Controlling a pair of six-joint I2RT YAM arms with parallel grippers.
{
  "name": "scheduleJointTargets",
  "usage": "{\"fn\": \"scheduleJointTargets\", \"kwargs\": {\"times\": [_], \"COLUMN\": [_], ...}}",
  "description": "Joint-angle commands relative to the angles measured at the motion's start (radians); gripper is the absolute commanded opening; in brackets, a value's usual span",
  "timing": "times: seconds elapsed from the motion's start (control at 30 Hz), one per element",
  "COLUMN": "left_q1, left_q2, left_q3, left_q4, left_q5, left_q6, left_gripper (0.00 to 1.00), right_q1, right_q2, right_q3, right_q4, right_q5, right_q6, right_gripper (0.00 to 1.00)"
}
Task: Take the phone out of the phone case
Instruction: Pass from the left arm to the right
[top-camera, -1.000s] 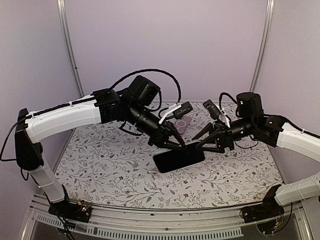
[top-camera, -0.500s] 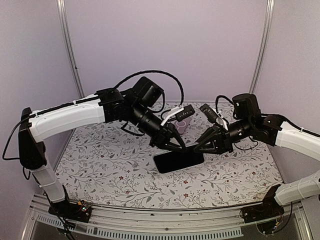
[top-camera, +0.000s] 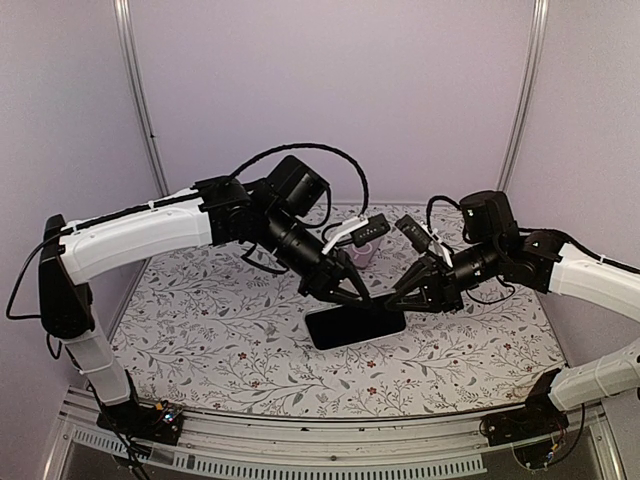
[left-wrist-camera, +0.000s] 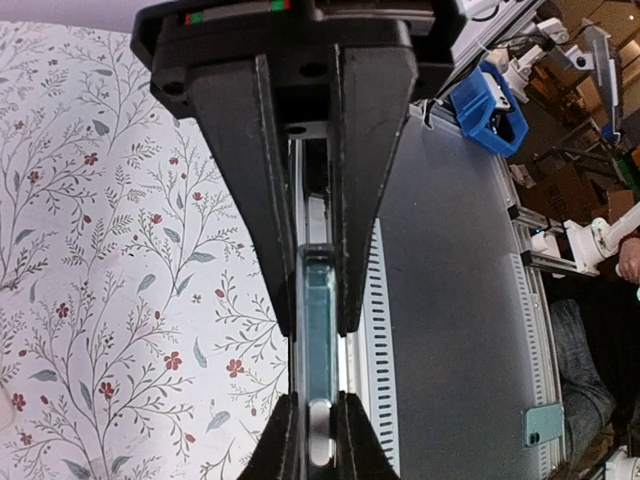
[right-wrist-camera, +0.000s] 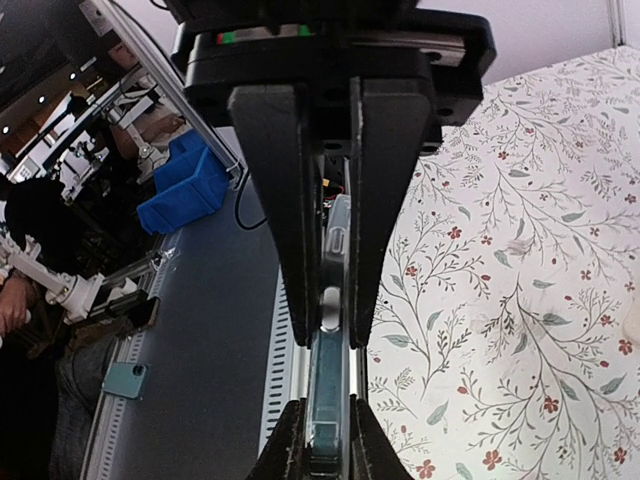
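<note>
Left end effector is clenched on the far edge of the phone. Its wrist view shows the two fingers pressed flat against either face of the thin slab. Right end effector meets the same edge just beside it, coming in from the other side. In its own view the fingers also sit against both faces of the phone, so I read it as grasping the phone too, though perhaps only lightly.

From above, the phone is a dark slab near the middle of the flowered worktop, held by its far edge and sloping down toward the near side. Whether its near edge rests on the worktop I cannot tell.

From above no phone case can be made out. Edge-on, though, the rim between the fingers looks greenish and see-through, with a slot where a side button shows. I take that to be the phone case, wrapped around the phone. A small lilac thing lies behind the arms, mostly hidden, and I cannot say what it is.

By this reading the task is at its start. Both grips are set, but nothing has been peeled apart. What is left is to work the rim off one corner, slide the phone free and put both pieces down.
</note>
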Motion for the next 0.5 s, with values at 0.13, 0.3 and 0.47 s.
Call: {"fn": "scheduleJointTargets", "kwargs": {"times": [0.13, 0.3, 0.47], "left_q1": [-0.006, -0.001, 0.007], "left_q2": [-0.001, -0.020, -0.068], "left_q3": [0.033, 0.031, 0.012], "left_q4": [0.015, 0.015, 0.026], "left_q5": [0.024, -0.002, -0.121], "left_q6": [0.012, 0.010, 0.008], "left_gripper": [0.00, 0.51, 0.67], "right_q1": [0.018, 0.018, 0.018], "right_q2": [0.004, -0.015, -0.056], "right_q3": [0.025, 0.019, 0.013], "right_q4": [-0.010, 0.007, 0.041], "right_q5": [0.019, 0.064, 0.171], "right_q6": [-0.009, -0.006, 0.028], "right_gripper": [0.00, 0.00, 0.00]}}
